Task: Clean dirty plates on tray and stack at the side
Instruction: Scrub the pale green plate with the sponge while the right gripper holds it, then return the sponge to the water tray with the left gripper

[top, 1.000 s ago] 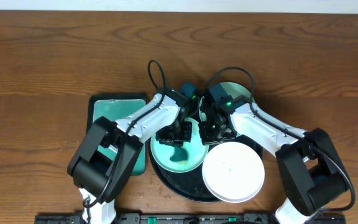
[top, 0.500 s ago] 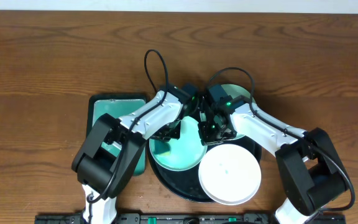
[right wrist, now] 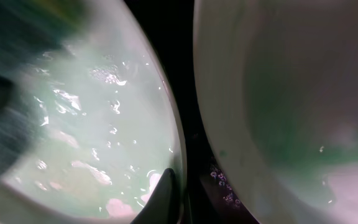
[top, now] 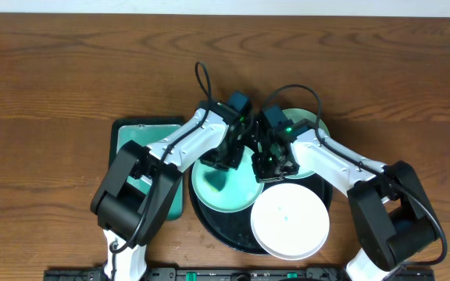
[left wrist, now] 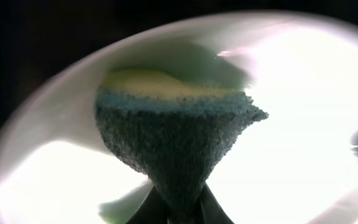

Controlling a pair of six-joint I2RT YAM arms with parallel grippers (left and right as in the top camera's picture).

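Note:
The black tray [top: 237,234] holds a mint-green plate [top: 217,191] at its left and a white plate [top: 290,220] at the front right. A second mint-green plate [top: 309,123] lies at the back right, partly under my right arm. My left gripper [top: 229,154] is shut on a sponge [left wrist: 179,137], dark scouring side with blue and yellow layers, pressed on the left mint plate [left wrist: 291,124]. My right gripper [top: 270,165] is shut on that plate's right rim; one finger [right wrist: 163,199] lies on the wet plate [right wrist: 86,124]. Another pale plate [right wrist: 291,93] shows at the right.
A rectangular teal-green tray [top: 143,136] lies left of the black tray, partly under my left arm. Both arms cross close together over the black tray's back half. Brown wooden table [top: 53,70] surrounds everything.
My left gripper has moved the sponge from the front part of the mint plate back to left of its middle. My right gripper has stayed at the plate's rim. The white plate has barely shifted.

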